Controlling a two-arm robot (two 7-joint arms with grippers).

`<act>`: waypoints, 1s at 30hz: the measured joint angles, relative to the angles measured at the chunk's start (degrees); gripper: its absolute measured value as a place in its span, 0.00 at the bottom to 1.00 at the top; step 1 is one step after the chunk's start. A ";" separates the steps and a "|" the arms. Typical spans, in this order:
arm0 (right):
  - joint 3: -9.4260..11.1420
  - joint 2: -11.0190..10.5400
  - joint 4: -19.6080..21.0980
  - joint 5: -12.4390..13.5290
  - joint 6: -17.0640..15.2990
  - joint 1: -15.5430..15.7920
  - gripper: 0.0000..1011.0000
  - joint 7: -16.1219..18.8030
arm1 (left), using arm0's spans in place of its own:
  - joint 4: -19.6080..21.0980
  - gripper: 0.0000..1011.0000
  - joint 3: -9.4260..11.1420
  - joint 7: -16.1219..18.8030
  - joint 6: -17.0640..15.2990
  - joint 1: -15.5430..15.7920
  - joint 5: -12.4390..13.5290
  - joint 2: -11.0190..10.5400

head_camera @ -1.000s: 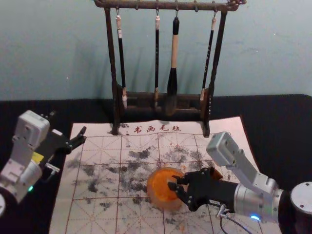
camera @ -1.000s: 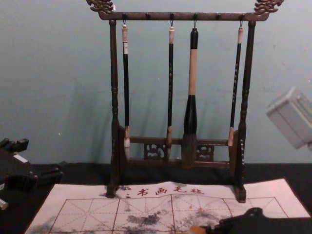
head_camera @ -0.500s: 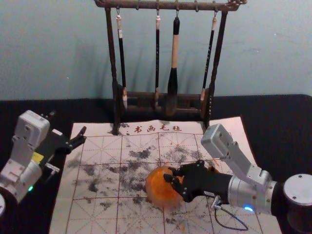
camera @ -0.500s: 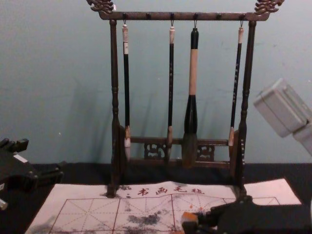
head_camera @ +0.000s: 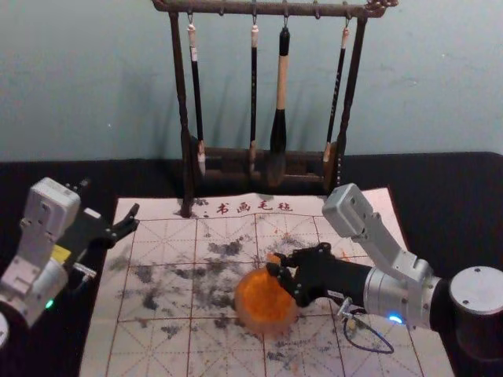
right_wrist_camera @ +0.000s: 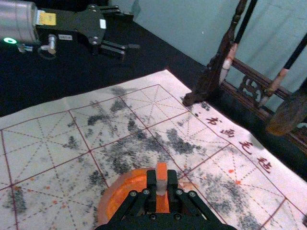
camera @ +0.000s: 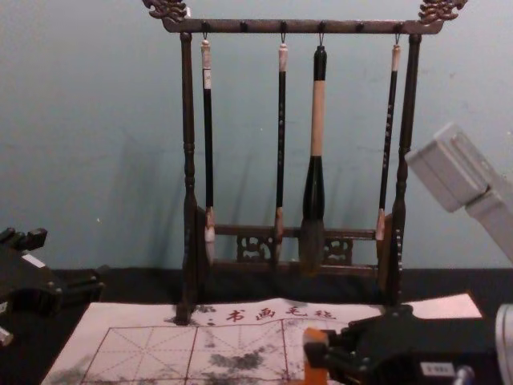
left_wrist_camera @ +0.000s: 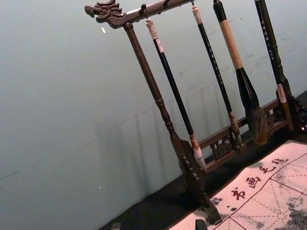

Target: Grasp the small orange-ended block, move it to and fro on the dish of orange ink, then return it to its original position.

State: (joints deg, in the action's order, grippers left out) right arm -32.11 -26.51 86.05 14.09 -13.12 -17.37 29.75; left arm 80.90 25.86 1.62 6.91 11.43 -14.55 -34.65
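Your R gripper [head_camera: 274, 265]'s clamped on orange-ended block [right_wrist_camera: 161, 178] nr ink dish [head_camera: 266, 305], on mat [head_camera: 149, 349]; L gripper [head_camera: 110, 199]'s parked left, spread; wall [head_camera: 94, 78] bhd.

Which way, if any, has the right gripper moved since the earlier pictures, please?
Yes: in the head view, the right gripper has moved forward, closer to the brush rack.

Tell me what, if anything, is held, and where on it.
The small block, held by the right gripper around its pale part, next to an orange end.
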 joint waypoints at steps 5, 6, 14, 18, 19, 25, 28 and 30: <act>0.54 -0.48 0.02 -0.22 -0.22 0.12 0.08 -0.27 | 0.00 0.99 0.00 0.00 0.00 0.00 0.00 0.00; 0.63 -0.62 0.15 -0.23 -0.28 0.22 0.08 -0.28 | 0.00 0.99 0.00 0.00 0.00 0.00 0.00 0.00; 1.40 -3.02 3.06 -0.23 -0.52 2.31 0.08 0.27 | 0.00 0.99 0.00 0.00 0.00 0.00 0.00 0.00; 1.25 -4.09 4.60 -0.19 -0.27 3.30 0.08 1.15 | 0.00 0.99 0.00 0.00 0.00 0.00 0.00 0.00; 1.16 -4.27 4.89 -0.17 -0.22 3.49 0.08 1.33 | 0.00 0.99 0.00 0.00 0.00 0.00 0.00 0.00; 0.24 -4.91 6.33 -0.10 -0.05 4.21 0.08 2.37 | 0.00 0.99 0.00 0.00 0.00 0.00 0.00 0.00; -0.18 -4.87 6.48 -0.12 -0.04 4.17 0.08 2.62 | 0.00 0.99 0.00 0.00 0.00 0.00 0.00 0.00; -0.62 -4.66 6.49 -0.17 -0.03 3.92 0.08 2.80 | 0.00 0.99 0.00 0.00 0.00 0.00 0.00 0.00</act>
State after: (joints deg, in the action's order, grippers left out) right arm -32.73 -31.18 92.54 13.92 -13.15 -13.45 32.55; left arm 80.90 25.86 1.62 6.91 11.43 -14.55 -34.65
